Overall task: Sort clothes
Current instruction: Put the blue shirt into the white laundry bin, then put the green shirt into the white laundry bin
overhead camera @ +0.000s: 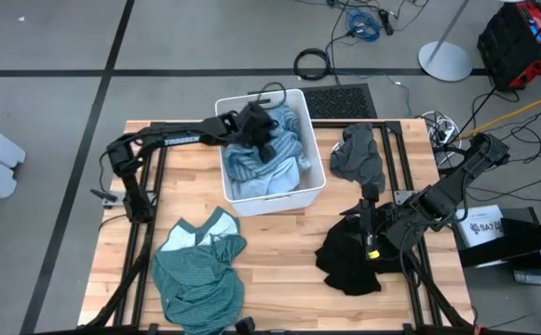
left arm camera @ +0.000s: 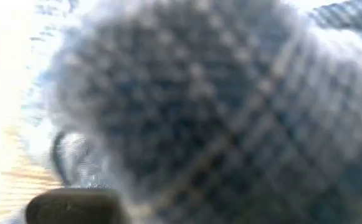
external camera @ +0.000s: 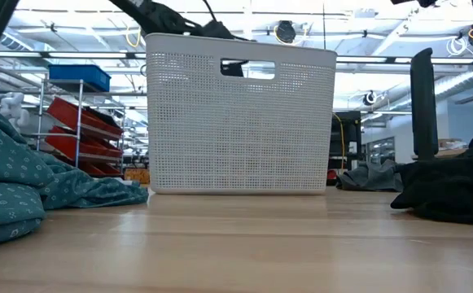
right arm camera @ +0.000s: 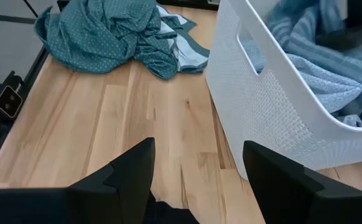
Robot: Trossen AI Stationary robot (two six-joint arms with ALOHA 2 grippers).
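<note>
The left gripper [overhead camera: 263, 126] is down among the clothes in the white bin [overhead camera: 318, 182], seemingly picking a dark patterned piece [overhead camera: 272, 140]; whether its fingers have closed, I cannot tell. The right gripper [overhead camera: 367, 220] hovers spread by the black pile [overhead camera: 349, 256]. Next comes opening the left gripper in the bin.

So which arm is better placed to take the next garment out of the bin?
The left. Its claw is already down among the blue clothes inside the bin, while the right claw hangs open over the black pile.
</note>
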